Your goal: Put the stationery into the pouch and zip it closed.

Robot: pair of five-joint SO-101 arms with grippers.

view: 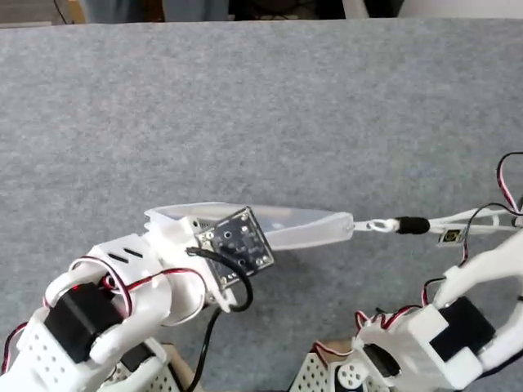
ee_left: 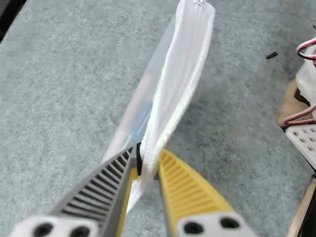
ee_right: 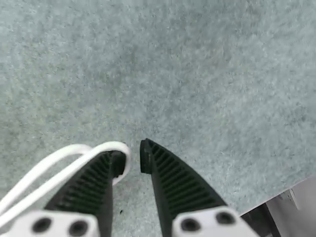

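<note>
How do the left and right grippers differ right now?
The left gripper is shut on the pouch edge; the right gripper is open, a white cord looped round one finger. Left fingers are grey and yellow; right fingers are black. Both have ribbed fingers.

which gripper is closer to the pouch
Left. The left gripper is clamped on the pouch; the right gripper is beyond its far end, white cord looped round one finger.

White translucent pouch (view: 302, 228), perhaps blue stationery (ee_left: 143, 114); grey flecked table (view: 245, 106).
</note>
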